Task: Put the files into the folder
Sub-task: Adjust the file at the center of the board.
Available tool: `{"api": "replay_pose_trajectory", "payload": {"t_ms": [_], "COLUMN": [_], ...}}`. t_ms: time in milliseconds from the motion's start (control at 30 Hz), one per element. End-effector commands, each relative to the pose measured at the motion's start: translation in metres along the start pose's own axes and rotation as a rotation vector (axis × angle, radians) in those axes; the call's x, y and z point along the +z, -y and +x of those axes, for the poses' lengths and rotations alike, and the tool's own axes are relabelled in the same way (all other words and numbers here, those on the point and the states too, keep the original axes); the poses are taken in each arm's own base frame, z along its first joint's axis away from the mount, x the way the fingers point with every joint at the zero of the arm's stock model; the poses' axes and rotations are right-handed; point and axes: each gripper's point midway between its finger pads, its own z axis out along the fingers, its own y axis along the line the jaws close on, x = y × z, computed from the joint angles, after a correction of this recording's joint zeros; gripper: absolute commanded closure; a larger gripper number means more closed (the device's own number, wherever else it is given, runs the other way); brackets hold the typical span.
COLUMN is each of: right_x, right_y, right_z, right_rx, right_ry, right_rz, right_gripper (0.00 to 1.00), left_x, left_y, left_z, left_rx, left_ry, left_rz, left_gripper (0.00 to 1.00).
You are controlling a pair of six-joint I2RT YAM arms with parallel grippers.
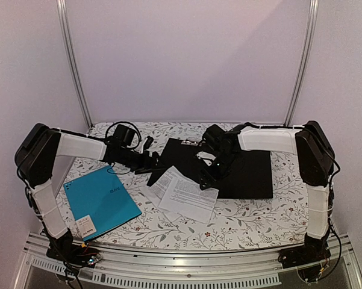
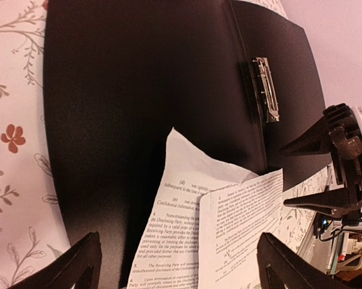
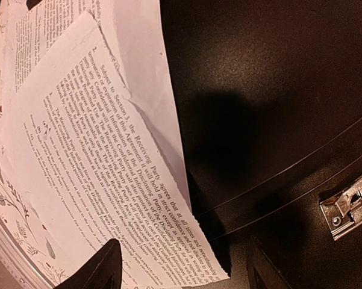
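Top cam wide; wrists near folder (image 1: 253, 174).

The folder (image 1: 253, 177) is showing black, its clip (image 2: 266, 89) silver; the files (image 1: 187, 195) are showing white with black print; the tablecloth (image 1: 253, 217) is carrying greyish sprigs, perhaps reddish flowers.

Matt folder (image 1: 253, 174), paper files (image 1: 184, 195)

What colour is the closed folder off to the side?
Teal blue; the closed folder shows best in top view.
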Motion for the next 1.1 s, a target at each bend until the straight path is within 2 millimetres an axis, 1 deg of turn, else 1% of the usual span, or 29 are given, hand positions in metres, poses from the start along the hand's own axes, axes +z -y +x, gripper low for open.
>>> {"api": "replay_pose_trajectory", "payload": {"t_ms": [0,233,333,533,700,900,1067], "right_x": [0.014,0.025,0.027,0.029,0.027,0.023,0.019], "right_y": [0.002,0.003,0.004,0.006,0.007,0.007,0.005], "right_z": [0.003,0.013,0.019,0.025,0.025,0.024,0.022], "right_rx": [-0.022,-0.033,-0.03,-0.021,-0.008,-0.001,0.0], "right_ry": [-0.024,-0.058,-0.073,-0.087,-0.083,-0.078,-0.069], "right_rz": [-0.044,-0.075,-0.082,-0.095,-0.106,-0.105,-0.116], "right_gripper": [0.31,0.35,0.4,0.54,0.65,0.74,0.9], "left_x": [0.008,0.019,0.022,0.024,0.026,0.027,0.029], "left_y": [0.005,0.003,0.003,0.006,0.006,0.006,0.008], "left_z": [-0.003,0.007,0.009,0.013,0.017,0.022,0.025], "left_rx": [0.036,0.044,0.044,0.049,0.054,0.059,0.067], "left_ry": [-0.003,-0.039,-0.047,-0.057,-0.067,-0.077,-0.086], "left_rz": [0.021,0.019,0.018,0.017,0.009,0.0,0.003], "left_gripper": [0.11,0.14,0.15,0.16,0.17,0.18,0.19]}}
